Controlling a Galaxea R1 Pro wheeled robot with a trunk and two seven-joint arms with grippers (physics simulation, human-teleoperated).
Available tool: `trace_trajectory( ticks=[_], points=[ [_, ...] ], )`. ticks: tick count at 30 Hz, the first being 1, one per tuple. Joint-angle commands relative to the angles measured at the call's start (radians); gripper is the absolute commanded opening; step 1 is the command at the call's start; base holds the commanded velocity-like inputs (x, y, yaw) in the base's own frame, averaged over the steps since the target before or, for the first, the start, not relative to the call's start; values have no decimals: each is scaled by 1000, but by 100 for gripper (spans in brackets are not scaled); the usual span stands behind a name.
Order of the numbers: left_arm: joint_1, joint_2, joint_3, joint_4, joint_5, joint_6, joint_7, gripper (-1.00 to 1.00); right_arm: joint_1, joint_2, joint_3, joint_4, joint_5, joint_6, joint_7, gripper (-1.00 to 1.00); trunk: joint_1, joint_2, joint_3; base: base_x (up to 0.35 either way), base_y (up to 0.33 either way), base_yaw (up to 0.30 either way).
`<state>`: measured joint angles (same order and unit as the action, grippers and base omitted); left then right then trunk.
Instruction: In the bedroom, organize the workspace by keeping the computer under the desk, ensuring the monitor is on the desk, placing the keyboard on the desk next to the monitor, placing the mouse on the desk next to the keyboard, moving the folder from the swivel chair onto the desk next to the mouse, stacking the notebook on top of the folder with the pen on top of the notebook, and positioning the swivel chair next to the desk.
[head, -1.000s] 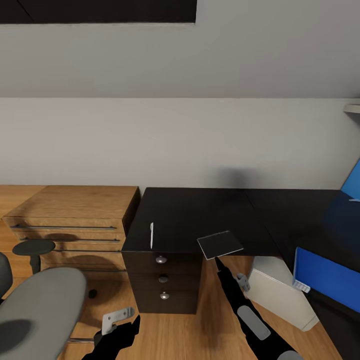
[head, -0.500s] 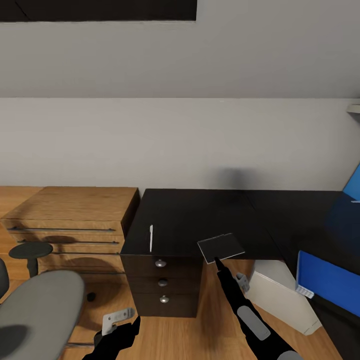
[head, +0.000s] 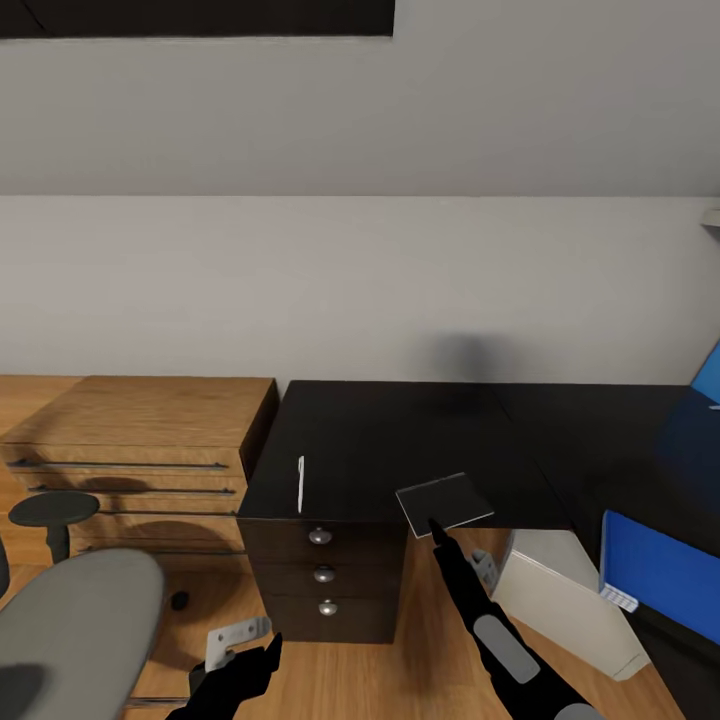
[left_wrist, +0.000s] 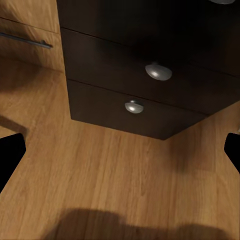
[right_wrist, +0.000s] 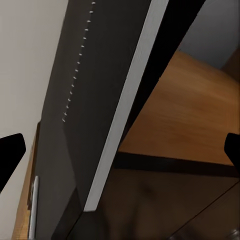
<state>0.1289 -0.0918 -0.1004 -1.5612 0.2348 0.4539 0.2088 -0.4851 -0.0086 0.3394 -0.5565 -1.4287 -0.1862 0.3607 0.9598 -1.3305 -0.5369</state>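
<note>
Now: right gripper (head: 433, 524) open by thin dark grey notebook (head: 444, 501) over glossy black desk (head: 390, 430) edge.

Slim white pen (head: 300, 483) lies well apart on the desk; bright blue folder (head: 660, 573) far right. Left gripper (head: 262, 648) hangs low, fingers spread. Risk: corner over the desk edge, so the notebook could tilt and slip to the floor.
</note>
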Motion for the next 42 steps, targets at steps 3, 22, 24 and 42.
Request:
trace_trajectory(
  ticks=[3, 22, 24, 42],
  points=[
    [0, 0, -2, 2, 10, 3, 9, 100, -1, 0, 9, 6, -9, -7, 4, 100, 0, -1, -1, 39, 28, 0],
    [0, -2, -4, 18, 10, 0, 9, 100, -1, 2, 10, 10, -9, -7, 3, 100, 0, -1, -1, 59, 43, 0],
    [0, -2, -4, 18, 10, 1, 9, 100, -1, 2, 10, 10, -9, -7, 3, 100, 0, -1, -1, 46, 21, 0],
    [0, -2, -4, 19, 10, 3, 9, 100, -1, 2, 8, 9, -10, -9, 3, -100, 0, -1, -1, 4, 2, 0]
  ],
)
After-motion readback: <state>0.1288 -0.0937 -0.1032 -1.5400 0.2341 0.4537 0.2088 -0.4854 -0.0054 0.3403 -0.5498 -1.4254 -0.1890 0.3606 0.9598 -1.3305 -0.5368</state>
